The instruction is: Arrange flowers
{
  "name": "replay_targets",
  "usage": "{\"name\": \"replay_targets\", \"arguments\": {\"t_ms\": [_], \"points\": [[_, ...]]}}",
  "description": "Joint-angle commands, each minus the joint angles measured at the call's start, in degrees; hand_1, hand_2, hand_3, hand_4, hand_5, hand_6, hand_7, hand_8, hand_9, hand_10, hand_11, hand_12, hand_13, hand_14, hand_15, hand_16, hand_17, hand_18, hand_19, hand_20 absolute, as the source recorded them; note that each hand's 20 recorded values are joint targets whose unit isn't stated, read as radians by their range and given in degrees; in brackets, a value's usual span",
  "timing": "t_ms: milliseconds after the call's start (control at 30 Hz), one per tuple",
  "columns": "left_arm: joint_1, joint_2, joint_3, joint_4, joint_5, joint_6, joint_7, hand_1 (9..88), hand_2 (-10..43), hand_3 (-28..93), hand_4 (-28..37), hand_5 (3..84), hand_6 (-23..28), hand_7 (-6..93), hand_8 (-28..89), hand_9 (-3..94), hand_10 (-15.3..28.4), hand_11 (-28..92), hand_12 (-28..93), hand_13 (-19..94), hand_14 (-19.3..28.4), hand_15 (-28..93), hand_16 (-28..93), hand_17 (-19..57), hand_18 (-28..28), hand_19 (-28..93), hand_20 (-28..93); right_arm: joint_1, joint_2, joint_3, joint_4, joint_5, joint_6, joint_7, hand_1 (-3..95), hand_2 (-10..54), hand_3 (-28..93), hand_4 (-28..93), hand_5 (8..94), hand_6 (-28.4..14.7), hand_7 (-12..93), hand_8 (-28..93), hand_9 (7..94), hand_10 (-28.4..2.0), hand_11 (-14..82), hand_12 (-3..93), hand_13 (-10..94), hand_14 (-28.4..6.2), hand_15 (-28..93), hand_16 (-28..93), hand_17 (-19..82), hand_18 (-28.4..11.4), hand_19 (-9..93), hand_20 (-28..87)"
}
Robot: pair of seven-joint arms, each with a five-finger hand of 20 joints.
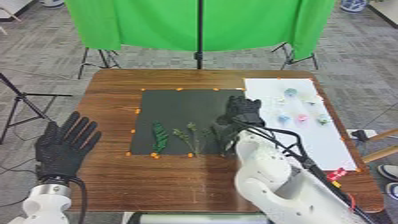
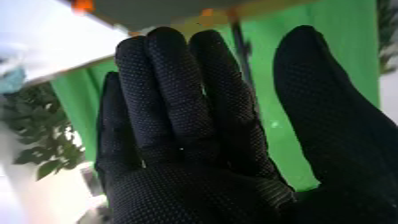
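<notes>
The brown wooden table [image 1: 169, 196] took up most of the head view, with a green curtain [image 1: 147, 25] hanging beyond its far edge and a black pole [image 1: 200, 30] upright in front of the cloth. On the table lay 2 flat sheets side by side: a dark mat [image 1: 173, 107] and a white sheet [image 1: 315, 145], longer from front to back.

The white right arm [image 1: 258, 165] came in over the near right part of the table, cables [image 1: 298, 150] running along it, and covered parts of both sheets. The right hand [image 1: 244, 109] was over the dark mat's right side, near the white sheet; in the right wrist view the hand [image 2: 187, 192] was open and empty, fingers straight and thumb well apart. The left hand [image 1: 64, 150] was by the table's left edge, open, fingers straight and spread; I couldn't tell whether it touched the wood.

Green sprigs [image 1: 160, 137] lay on the near half of the mat, 1 of them partly hidden beside the right arm. Small blue, pink and pale blooms [image 1: 302, 118] were scattered on the white sheet's far half, the palest hard to make out. Orange bits [image 1: 138, 111] dotted the mat's border, and a small red thing [image 1: 336, 174], too blurred to name, sat near the white sheet's near edge
</notes>
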Motion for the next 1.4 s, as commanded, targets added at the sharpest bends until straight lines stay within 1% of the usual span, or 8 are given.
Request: {"name": "replay_targets", "arguments": {"t_ms": [33, 167, 300, 433, 667, 967, 1167, 1400], "points": [[-1.25, -0.35, 1.15, 0.69, 1.57, -1.34, -0.17, 23.8, 13.2, 74, -28.3, 42.7, 7.4, 12.3, -9, 35.8, 14.5, 22, 10, 28, 13.3, 30, -6, -2.6, 12.0, 25, 11, -7.22, 8.4, 14.62, -4.8, 3.14, 6.47, -2.17, 40.1, -9.5, 76, -21, 62.6, -8.5, 20, -8, 65.6, -22.9, 27.1, 22.5, 51, -23.1, 55, 16, 10, -28.4, 56, 8], [-0.87, -0.17, 0.7, 0.39, 1.92, -1.55, 0.17, 23.8, 13.2, 74, -28.3, 42.7, 7.3, 12.0, -9, 36.0, 14.4, 22, 10, 28, 12.8, 29, -6, -2.2, 11.6, 24, 11, -11.51, 12.35, 23.51, -4.89, 4.27, 5.35, -7.45, 40.6, -9.5, 79, -24, 54.7, -8.3, 21, -10, 55.5, -22.5, 21.3, 19.1, 45, -21.9, 54, 15, 10, -27.0, 57, 9], [-0.66, -0.18, 0.46, 0.33, 2.01, -1.53, 0.42, 23.8, 13.1, 74, -28.3, 42.7, 7.2, 12.0, -9, 36.1, 14.4, 22, 10, 28, 12.7, 29, -6, -2.8, 12.2, 25, 12, -14.15, 14.26, 29.52, -4.58, 6.78, -1.87, -11.75, 43.5, -9.5, 82, -26, 52.8, -6.5, 22, -11, 51.9, -20.1, 17.4, 17.7, 43, -20.0, 52, 14, 11, -24.0, 56, 11], [-0.6, -0.18, 0.43, 0.34, 1.97, -1.5, 0.69, 23.8, 13.1, 74, -28.3, 42.6, 7.2, 12.1, -9, 36.1, 14.3, 22, 10, 28, 12.8, 29, -6, -3.0, 12.4, 25, 12, -14.71, 15.56, 30.81, -2.96, 5.32, -7.92, -16.71, 46.1, -9.5, 83, -28, 50.2, -4.2, 22, -12, 47.7, -17.2, 12.7, 17.0, 41, -18.0, 47, 15, 11, -22.1, 54, 15], [-1.48, -0.07, 0.93, 0.4, 2.47, -1.8, 1.28, 23.9, 13.0, 74, -28.3, 42.8, 7.1, 11.9, -9, 36.8, 13.9, 21, 10, 29, 12.0, 26, -7, -2.3, 12.0, 24, 11, -12.62, 15.71, 28.85, 0.42, 3.43, -11.71, -21.99, 48.9, -9.5, 84, -28, 48.8, -2.3, 23, -13, 47.5, -14.4, 11.7, 16.3, 40, -15.6, 42, 16, 12, -20.7, 51, 16], [-1.78, -0.32, 1.22, 0.22, 2.27, -1.55, 1.28, 23.9, 13.0, 74, -28.3, 43.1, 7.0, 11.7, -9, 37.3, 13.4, 21, 9, 29, 11.1, 25, -6, -2.2, 11.7, 24, 12, -9.18, 14.35, 26.25, 4.43, 2.83, -20.1, -22.81, 49.9, -9.5, 83, -28, 48.7, -1.5, 23, -14, 49.1, -12.7, 11.1, 15.7, 39, -14.7, 39, 17, 12, -20.2, 51, 18], [-1.86, -0.47, 1.35, 0.26, 2.24, -1.41, 1.3, 23.8, 13.0, 74, -28.3, 42.9, 7.0, 11.8, -9, 37.2, 13.4, 21, 10, 29, 11.7, 26, -6, -2.6, 12.1, 24, 12, -7.97, 14.43, 23.78, 6.81, 1.87, -19.73, -22.56, 50.2, -9.5, 83, -28, 49.3, -1.7, 22, -14, 49.7, -12.9, 10.8, 15.9, 38, -15.1, 39, 18, 13, -20.7, 58, 23], [-1.71, -0.8, 1.39, 0.22, 2.17, -1.29, 1.2, 23.7, 13.0, 74, -28.3, 42.9, 7.0, 11.8, -9, 37.0, 13.8, 21, 10, 29, 12.2, 26, -6, -2.9, 12.5, 25, 12, -6.33, 14.3, 20.73, 10.02, 0.8, -18.79, -22.52, 49.8, -9.5, 82, -28, 50.2, -1.1, 22, -14, 51.1, -12.3, 11.2, 15.5, 39, -15.0, 41, 18, 13, -21.1, 58, 25]]}}
